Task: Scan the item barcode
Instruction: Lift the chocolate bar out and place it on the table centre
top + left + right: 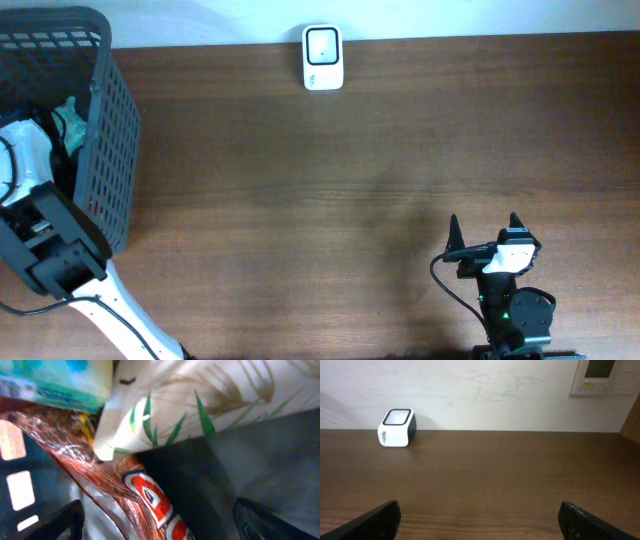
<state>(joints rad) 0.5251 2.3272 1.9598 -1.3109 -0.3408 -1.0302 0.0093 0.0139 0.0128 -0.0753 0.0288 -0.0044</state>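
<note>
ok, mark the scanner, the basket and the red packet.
scanner (322, 46), overhead view, its top window.
basket (118, 130), overhead view, right mesh wall.
red packet (150, 497), left wrist view, its red-and-white label.

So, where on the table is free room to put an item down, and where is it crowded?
The broad wooden stretch between the basket, the scanner and the right fingers is bare, and so is the right side of the table. Crowded: inside the basket, where packets fill the space between the left fingers.

No text reads clearly: the scanner (396, 427) bears a side mark too small to make out.
</note>
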